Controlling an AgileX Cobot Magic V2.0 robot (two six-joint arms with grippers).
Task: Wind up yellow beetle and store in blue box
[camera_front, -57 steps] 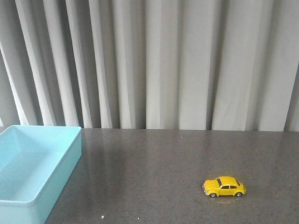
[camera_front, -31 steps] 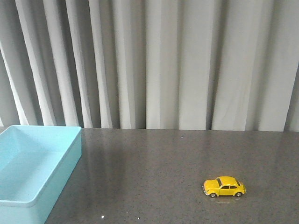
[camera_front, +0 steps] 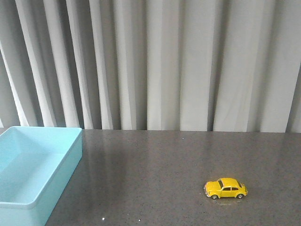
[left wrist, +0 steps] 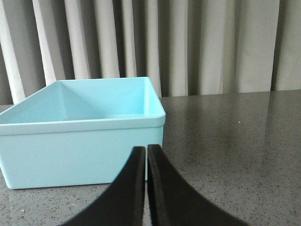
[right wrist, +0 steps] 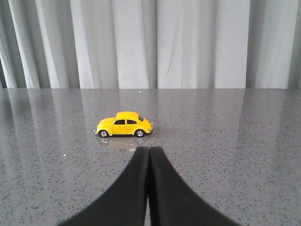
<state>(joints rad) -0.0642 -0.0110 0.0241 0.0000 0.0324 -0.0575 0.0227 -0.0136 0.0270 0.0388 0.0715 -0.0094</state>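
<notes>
Yellow beetle (right wrist: 124, 124) sits on bench (right wrist: 225, 136), frame centre, just above clenched right end effector (right wrist: 149, 153), apart.

Open dark speckled stone tabletop (camera_front: 155, 165) stretches between the large pale turquoise plastic bin (camera_front: 70, 157) on the left and the small glossy yellow toy car (camera_front: 225, 188) on the right, the two well apart. Bare surface rings the car on every side. The bin's top is open. Grey pleated curtain (camera_front: 164, 61) closes off the far edge.
</notes>
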